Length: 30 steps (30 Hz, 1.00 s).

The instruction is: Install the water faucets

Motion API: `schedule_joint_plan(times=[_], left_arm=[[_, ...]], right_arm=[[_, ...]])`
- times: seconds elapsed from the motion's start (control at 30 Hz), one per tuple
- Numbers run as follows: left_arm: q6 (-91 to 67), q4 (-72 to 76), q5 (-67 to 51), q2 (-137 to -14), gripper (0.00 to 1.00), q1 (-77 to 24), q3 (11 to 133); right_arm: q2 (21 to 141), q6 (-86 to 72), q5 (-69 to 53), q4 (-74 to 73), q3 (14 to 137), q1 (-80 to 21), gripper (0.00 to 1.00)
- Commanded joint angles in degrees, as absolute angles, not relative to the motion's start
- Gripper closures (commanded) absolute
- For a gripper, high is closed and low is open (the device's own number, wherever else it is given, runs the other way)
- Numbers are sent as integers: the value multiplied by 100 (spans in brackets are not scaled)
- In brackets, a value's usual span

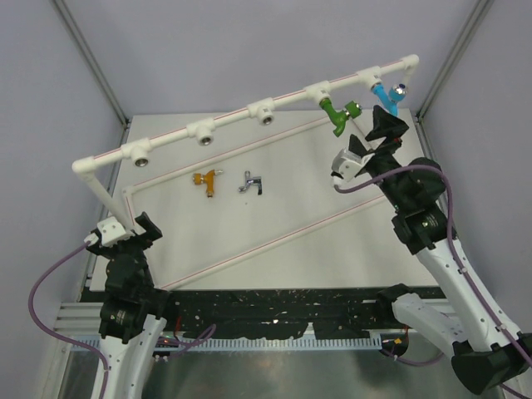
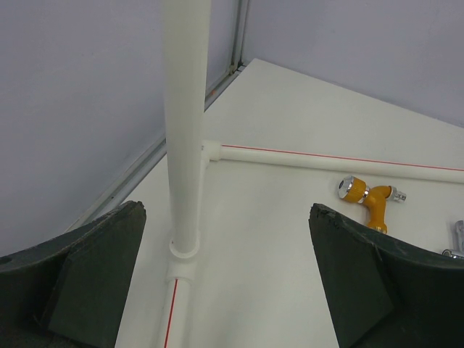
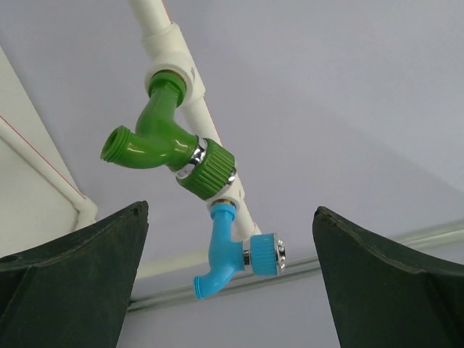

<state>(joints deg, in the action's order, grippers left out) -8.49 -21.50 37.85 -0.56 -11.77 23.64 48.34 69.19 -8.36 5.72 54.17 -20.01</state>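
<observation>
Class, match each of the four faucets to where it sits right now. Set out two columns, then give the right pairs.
Things:
1 green faucet
2 blue faucet
3 orange-gold faucet
4 silver faucet

Places, seen from the top view:
A lying on the table, the right one of two
B in the pipe frame socket nearest its right end
C lying on the table, the left one of two
D in the next socket along

Pairs: 1-D, 2-B, 3-C, 4-A
</observation>
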Motion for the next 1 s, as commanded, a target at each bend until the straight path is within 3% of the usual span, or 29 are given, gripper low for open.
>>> schedule_joint_plan(times=[0.0, 0.47, 0.63, 0.8, 0.93, 0.97], left_arm=[[-835, -2048, 3744, 905, 0, -1187, 2391], [-835, -2039, 3735, 896, 0, -1187, 2391], [-826, -2048, 3744, 914, 0, -1187, 2391], [-826, -2048, 3735, 914, 0, -1187, 2391], [-817, -2048, 3744, 923, 0, -1187, 2382], [-835, -2048, 3735, 923, 0, -1187, 2382]], right_arm=[[5167, 9068, -362, 228, 5809, -2249, 1], [5976, 10468, -184, 1697, 5616, -2487, 1], [6275, 10442, -194, 1837, 5756, -2566, 6], [6477, 9880, -62, 1837, 5888, -2575, 20], [6460, 9080, -18, 1819, 5863, -2575, 39], [6451, 8696, -18, 1941, 5836, -2575, 48]])
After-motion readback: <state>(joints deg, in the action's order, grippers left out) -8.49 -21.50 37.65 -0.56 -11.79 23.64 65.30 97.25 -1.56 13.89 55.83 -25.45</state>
